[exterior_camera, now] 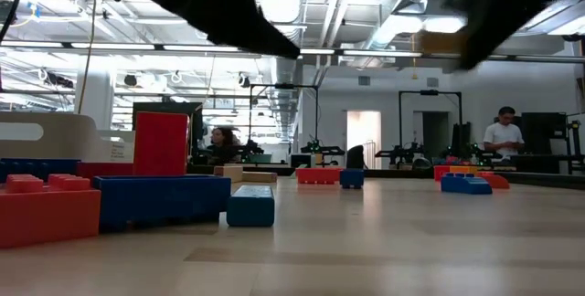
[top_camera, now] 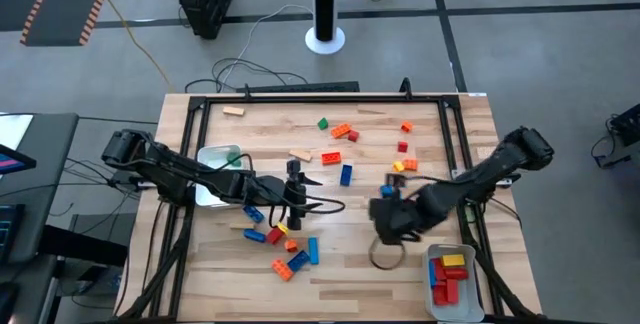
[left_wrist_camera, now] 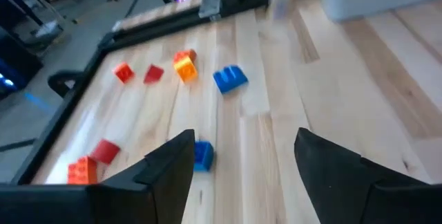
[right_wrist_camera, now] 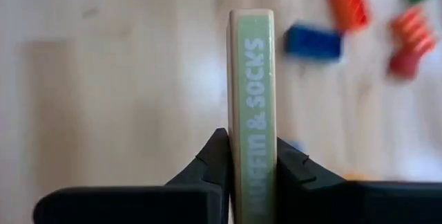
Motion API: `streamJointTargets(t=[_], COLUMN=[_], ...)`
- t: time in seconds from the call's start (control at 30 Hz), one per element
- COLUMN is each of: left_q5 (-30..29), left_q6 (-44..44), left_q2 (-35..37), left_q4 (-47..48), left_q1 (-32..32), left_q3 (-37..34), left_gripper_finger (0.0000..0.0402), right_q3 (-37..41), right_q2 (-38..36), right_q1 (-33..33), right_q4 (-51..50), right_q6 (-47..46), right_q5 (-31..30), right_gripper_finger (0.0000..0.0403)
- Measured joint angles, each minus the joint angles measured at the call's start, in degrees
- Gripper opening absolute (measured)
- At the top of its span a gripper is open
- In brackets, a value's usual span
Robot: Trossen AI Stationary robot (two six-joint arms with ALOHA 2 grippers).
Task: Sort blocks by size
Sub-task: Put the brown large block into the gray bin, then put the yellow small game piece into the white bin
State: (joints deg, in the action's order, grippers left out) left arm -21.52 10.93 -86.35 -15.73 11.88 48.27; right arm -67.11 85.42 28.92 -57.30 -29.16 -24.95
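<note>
Loose blocks lie across the wooden table: blue, red, orange and yellow ones near the front left. Others lie at the far middle, and several at the right. My left gripper stands open at mid-table, above the boards. A small blue block lies just beyond its fingertips. My right gripper, right of centre, is shut on a tan bar printed with pale letters. My right gripper pinches the tan bar's near end between its two fingers, one finger on each of two opposite sides. The fingers slant steeply down from above. The bar runs straight out past the fingertips, along the fingers, and is lifted clear of the table.
A white tray sits at the table's left, under my left arm. A second tray at the front right holds red, yellow and blue blocks. Two tan blocks lie toward the far left. A dark frame rims the table.
</note>
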Motion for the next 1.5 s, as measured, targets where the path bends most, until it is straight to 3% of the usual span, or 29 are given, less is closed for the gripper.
streamJointTargets(t=[0.2, 0.47, 0.67, 0.97, 1.2, 1.27, 1.37, 1.5], left_q5=[-0.32, -0.28, 0.0, 5.45, 10.09, 10.94, 10.61, 5.05], left_q6=[-3.44, -6.16, -10.75, -17.53, -18.32, -18.35, -18.32, -18.69], left_q2=[0.0, 2.75, 6.6, 6.58, 6.58, 6.58, 6.56, 6.56], left_q4=[2.62, 5.75, 13.91, 23.64, 25.47, 25.49, 25.29, 24.05], left_q1=[-0.17, 1.28, 2.41, 2.91, 5.6, 6.56, 7.44, 7.37], left_q3=[-0.02, -0.02, -0.02, -0.02, -0.02, -0.02, -0.02, -0.02], left_gripper_finger=[0.0232, 0.0228, 0.0228, 0.0228, 0.0228, 0.0228, 0.0228, 0.0228], right_q3=[-2.38, -2.38, -2.21, -2.16, -2.16, -2.16, -2.18, -1.24], right_q2=[-6.88, -8.37, -2.68, 4.52, 2.0, 0.89, 0.27, 0.33], right_q1=[10.56, 28.16, 35.81, 37.84, 35.71, 34.52, 31.92, 24.65], right_q4=[-8.5, -15.49, -15.52, -15.43, -16.98, -18.77, -23.01, -25.93], right_q6=[-19.45, -52.79, -68.11, -74.1, -74.15, -72.87, -70.71, -67.32], right_q5=[11.74, 11.98, 15.17, 20.72, 23.0, 19.92, 9.18, -2.11], right_gripper_finger=[0.008, 0.009, 0.009, 0.0122, 0.0163, 0.0165, 0.0163, 0.0162])
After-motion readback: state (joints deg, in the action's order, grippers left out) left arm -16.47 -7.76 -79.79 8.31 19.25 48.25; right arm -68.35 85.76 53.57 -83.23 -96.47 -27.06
